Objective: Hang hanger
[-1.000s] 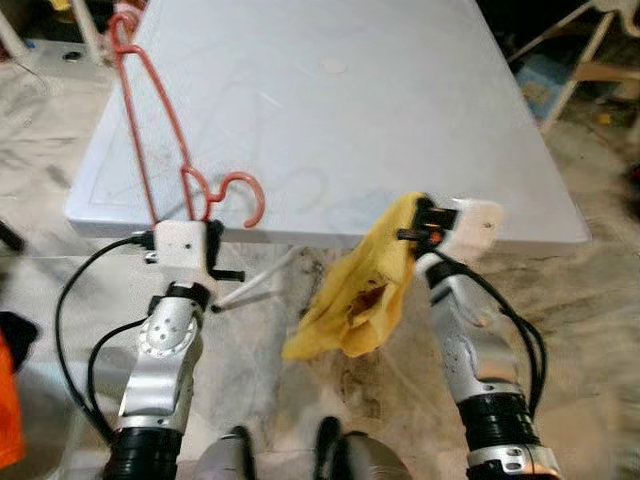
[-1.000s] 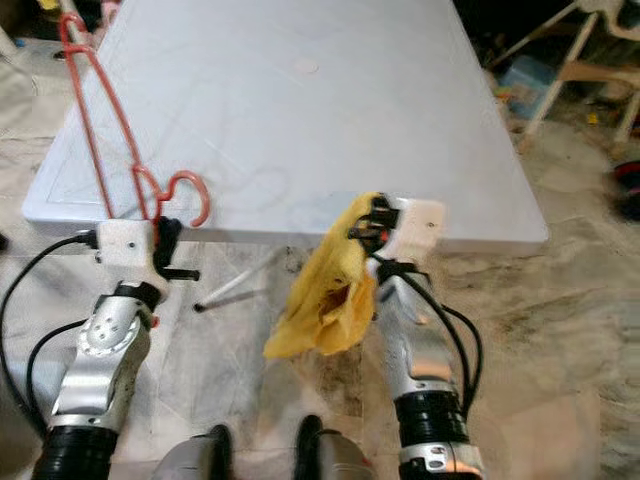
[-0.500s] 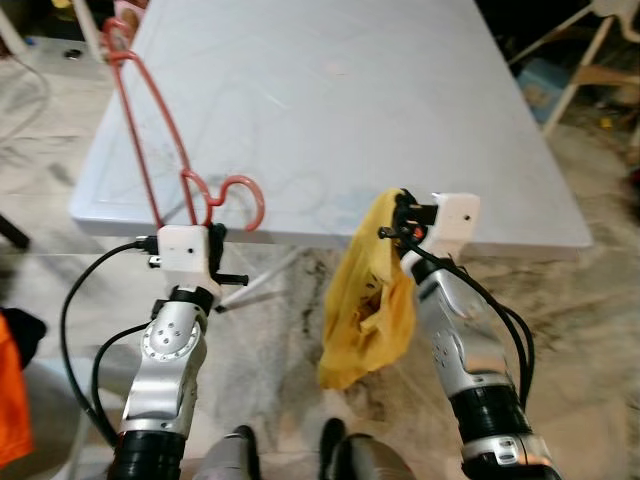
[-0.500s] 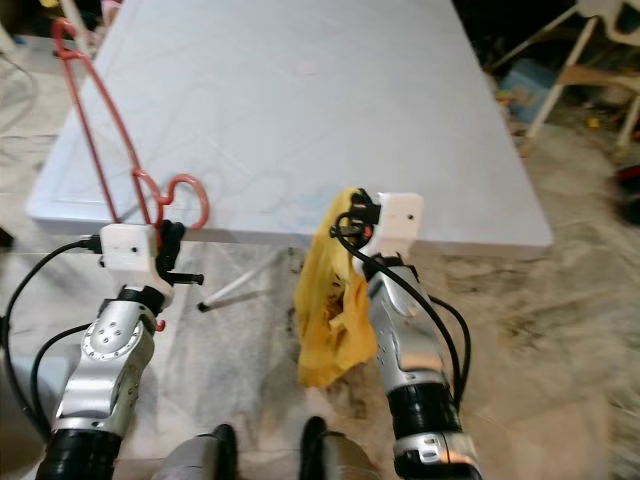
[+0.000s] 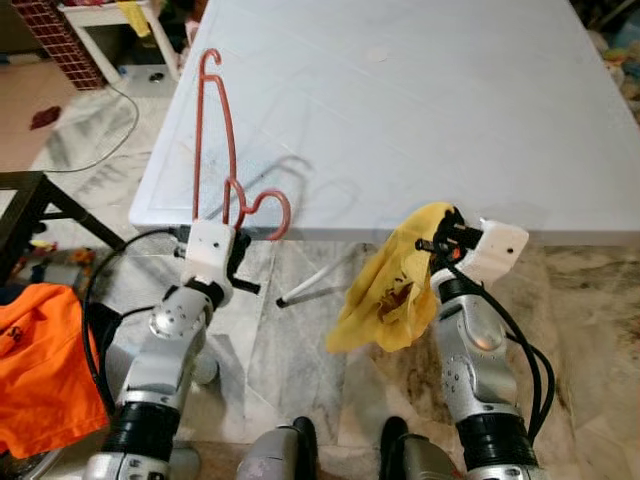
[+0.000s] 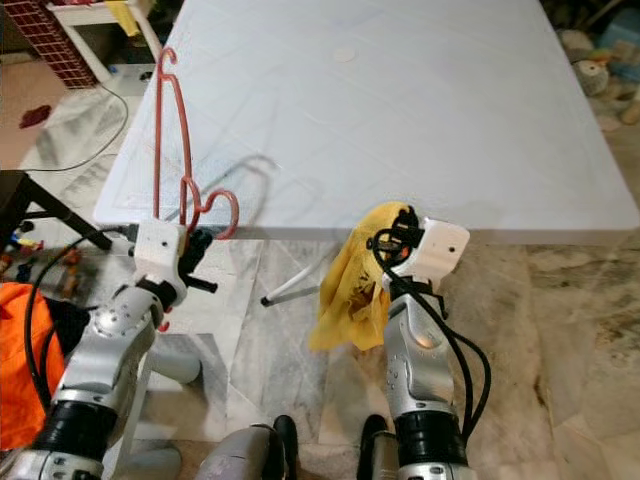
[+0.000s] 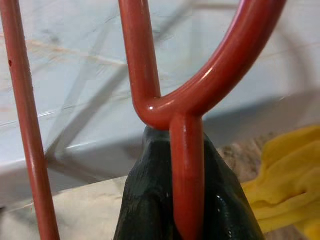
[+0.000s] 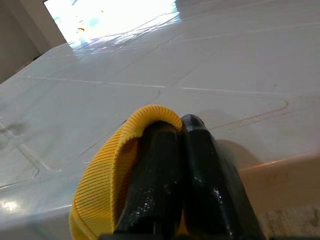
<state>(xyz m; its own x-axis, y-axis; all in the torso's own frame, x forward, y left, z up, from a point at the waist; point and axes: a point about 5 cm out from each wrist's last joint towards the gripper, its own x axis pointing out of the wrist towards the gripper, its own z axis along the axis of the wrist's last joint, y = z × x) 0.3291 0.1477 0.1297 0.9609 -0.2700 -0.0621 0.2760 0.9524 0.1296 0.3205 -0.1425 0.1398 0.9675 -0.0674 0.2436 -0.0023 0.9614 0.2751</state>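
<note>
At the table (image 5: 420,120) edge, left gripper (image 5: 232,228) jaws clamp the hanger (image 5: 215,140), right gripper (image 5: 440,232) jaws the yellow garment (image 5: 385,300).

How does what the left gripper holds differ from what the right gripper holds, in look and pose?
The left gripper clamps a red hanger, a stiff thin frame that reaches forward from the fingers. The right gripper pinches a yellow cloth, soft and crumpled, which droops below the fingers.
The hanger reaches out over the white table; the cloth hangs below its near edge.
Both are gripped with fingers shut, off the tabletop.
</note>
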